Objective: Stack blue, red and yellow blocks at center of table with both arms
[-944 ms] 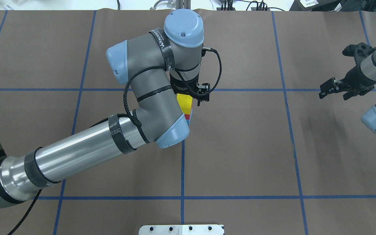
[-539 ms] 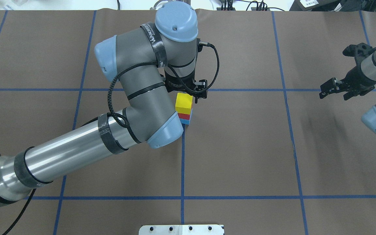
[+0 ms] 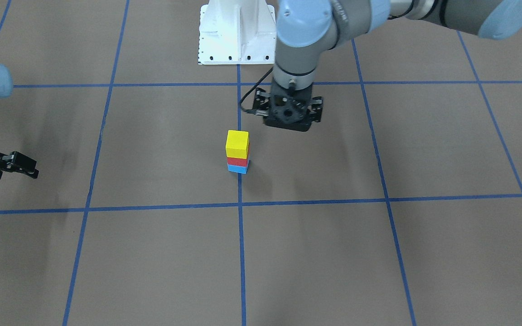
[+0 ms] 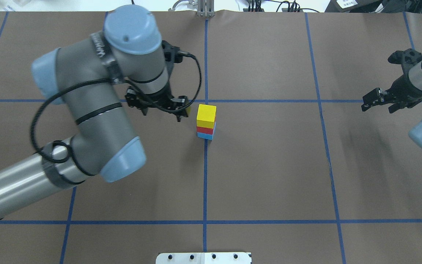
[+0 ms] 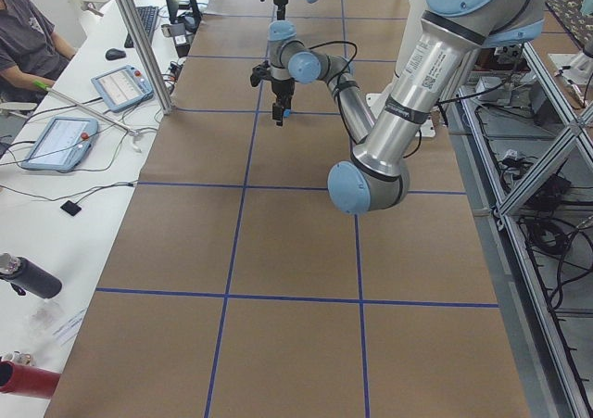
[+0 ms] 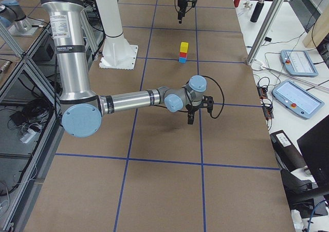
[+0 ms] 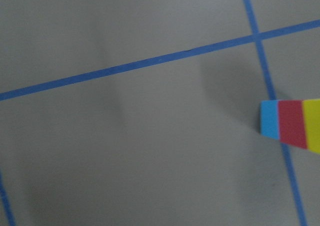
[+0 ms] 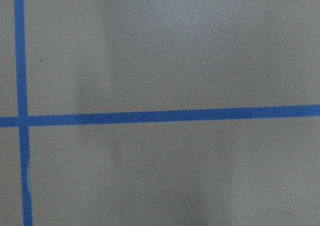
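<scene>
A yellow block point(image 4: 206, 113) sits on a red block point(image 4: 205, 129), which sits on a blue block point(image 4: 204, 136), as one upright stack at the table's centre. The stack also shows in the front view point(image 3: 237, 143), the right side view point(image 6: 183, 53) and at the right edge of the left wrist view point(image 7: 292, 124). My left gripper point(image 4: 158, 107) is open and empty, raised beside the stack on its left; it also shows in the front view point(image 3: 289, 117). My right gripper point(image 4: 377, 104) is open and empty, far off at the table's right side.
The white robot base plate point(image 3: 236, 31) stands at the near table edge. Blue tape lines point(image 4: 205, 176) grid the brown table. Tablets point(image 6: 298, 95) and a bottle point(image 6: 257, 8) lie on the operators' bench beside the table.
My left arm has swung left and away from the stack, uncovering the yellow block. The stack stays in place. The right gripper has barely moved.
</scene>
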You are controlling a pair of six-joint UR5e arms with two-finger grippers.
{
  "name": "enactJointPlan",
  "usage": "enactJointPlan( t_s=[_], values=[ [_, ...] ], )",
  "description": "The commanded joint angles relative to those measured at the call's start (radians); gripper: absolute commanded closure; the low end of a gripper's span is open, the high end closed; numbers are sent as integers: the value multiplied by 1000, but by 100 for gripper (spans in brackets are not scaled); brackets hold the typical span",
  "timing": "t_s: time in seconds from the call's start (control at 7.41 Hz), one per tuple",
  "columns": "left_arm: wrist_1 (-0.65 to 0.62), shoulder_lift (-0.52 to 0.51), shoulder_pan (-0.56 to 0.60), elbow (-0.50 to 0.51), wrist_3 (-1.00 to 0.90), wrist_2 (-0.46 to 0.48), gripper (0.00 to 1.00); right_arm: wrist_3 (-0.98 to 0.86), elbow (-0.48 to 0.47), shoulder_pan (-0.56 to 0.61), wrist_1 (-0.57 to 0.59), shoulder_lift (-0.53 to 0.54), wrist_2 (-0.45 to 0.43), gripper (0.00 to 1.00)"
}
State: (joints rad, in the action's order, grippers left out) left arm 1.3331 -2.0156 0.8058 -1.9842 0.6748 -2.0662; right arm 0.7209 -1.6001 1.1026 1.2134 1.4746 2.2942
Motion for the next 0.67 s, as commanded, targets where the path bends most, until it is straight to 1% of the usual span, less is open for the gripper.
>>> enactJointPlan(
  t_s=[0.0, 0.13, 0.27, 0.4, 0.54],
  values=[
    [260, 348, 213, -24, -189, -128, 0, -3, -50, 54, 0, 50, 19, 0],
    [341, 426, 287, 35, -248, -196, 0, -6, -60, 87, -2, 64, 51, 0],
    [350, 454, 338, 83, -279, -210, 0, -44, -64, 127, -2, 76, 92, 0],
    [351, 481, 414, 146, -466, -212, 0, -98, -63, 156, -2, 90, 97, 0],
    [338, 483, 471, 194, -524, -213, 0, -150, -58, 187, 1, 104, 96, 0]
  ],
)
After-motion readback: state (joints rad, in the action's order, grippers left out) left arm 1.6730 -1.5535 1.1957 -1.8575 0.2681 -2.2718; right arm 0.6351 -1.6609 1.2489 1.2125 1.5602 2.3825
